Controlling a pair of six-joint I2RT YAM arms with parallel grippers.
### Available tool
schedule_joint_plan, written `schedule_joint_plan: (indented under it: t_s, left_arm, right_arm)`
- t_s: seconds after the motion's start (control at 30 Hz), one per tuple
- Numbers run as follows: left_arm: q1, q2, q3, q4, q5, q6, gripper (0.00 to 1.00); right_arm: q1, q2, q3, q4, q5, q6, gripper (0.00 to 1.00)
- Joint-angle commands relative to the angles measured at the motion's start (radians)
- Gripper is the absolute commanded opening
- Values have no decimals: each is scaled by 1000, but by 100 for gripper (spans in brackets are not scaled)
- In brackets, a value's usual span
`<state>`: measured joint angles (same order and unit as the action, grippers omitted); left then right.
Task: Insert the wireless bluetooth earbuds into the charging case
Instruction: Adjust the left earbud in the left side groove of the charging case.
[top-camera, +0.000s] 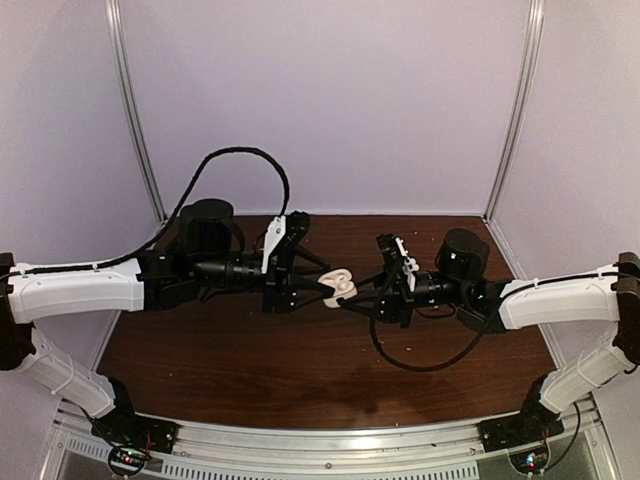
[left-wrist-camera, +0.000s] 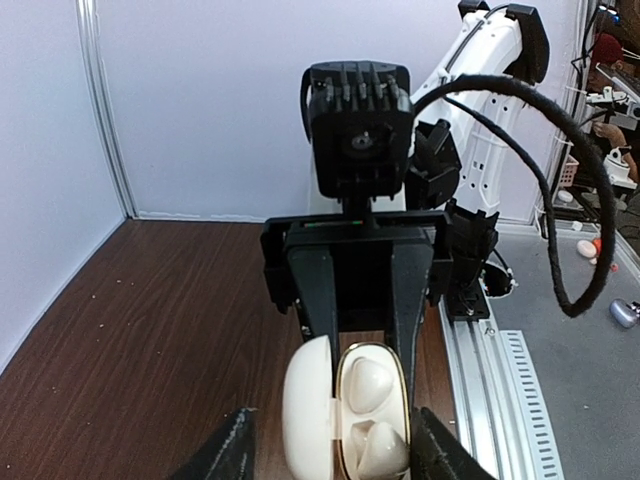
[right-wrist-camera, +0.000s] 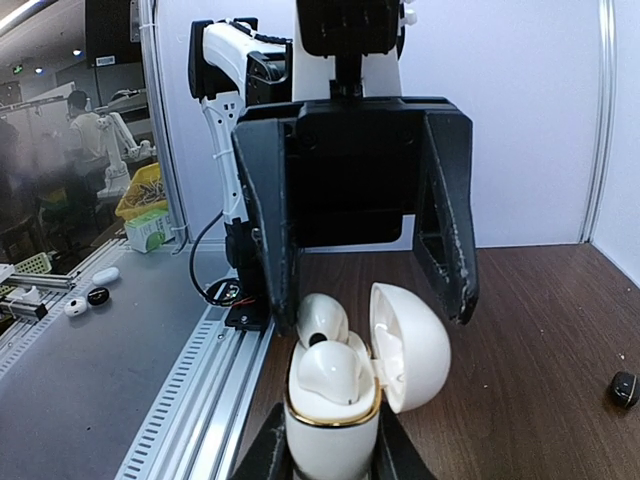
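A white charging case (right-wrist-camera: 330, 435) with a gold rim hangs above the table in the middle, its lid (right-wrist-camera: 412, 345) swung open to one side. My right gripper (right-wrist-camera: 330, 455) is shut on the case's lower body. Two white earbuds lie in the case: one (right-wrist-camera: 332, 372) sits low in its well, the other (right-wrist-camera: 322, 318) stands up higher behind it. In the left wrist view both earbuds (left-wrist-camera: 368, 385) show inside the case (left-wrist-camera: 305, 405). My left gripper (left-wrist-camera: 333, 425) faces the case with its jaws open, one finger (right-wrist-camera: 268, 240) next to the raised earbud and the other beyond the lid.
A small black item (right-wrist-camera: 624, 388) lies on the brown table (top-camera: 250, 360) toward the back. White walls enclose the back and sides. An aluminium rail (top-camera: 330, 435) runs along the near edge. The right arm's black cable (top-camera: 420, 362) loops over the table.
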<state>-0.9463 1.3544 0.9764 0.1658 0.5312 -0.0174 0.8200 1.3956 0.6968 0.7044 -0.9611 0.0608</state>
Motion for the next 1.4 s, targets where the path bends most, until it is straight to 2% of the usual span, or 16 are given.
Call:
schedule_joint_plan:
  t_s: [0.0, 0.27, 0.4, 0.43, 0.6, 0.8, 1.17, 1.37]
  left_arm:
    - [8, -3, 3, 54, 39, 7, 56]
    - [10, -69, -40, 107, -19, -19, 75]
    - [9, -122, -68, 133, -82, -41, 95]
    - [9, -134, -79, 148, -93, -49, 97]
    - [9, -153, -103, 164, -74, -46, 98]
    - [9, -97, -50, 109, -73, -43, 98]
    - [9, -27, -6, 78, -231, -106, 98]
    - [10, -30, -25, 92, -194, -78, 98]
  right_arm:
    - [10, -1, 26, 58, -25, 18, 0]
    - [7, -1, 20, 59, -15, 16, 0]
    - [7, -14, 16, 55, -3, 18, 0]
    - [7, -20, 16, 49, 0, 14, 0]
    - [7, -23, 21, 30, 3, 2, 0]
    - [8, -17, 21, 35, 4, 6, 0]
    - [10, -20, 20, 37, 1, 8, 0]
    - [9, -21, 17, 40, 5, 8, 0]
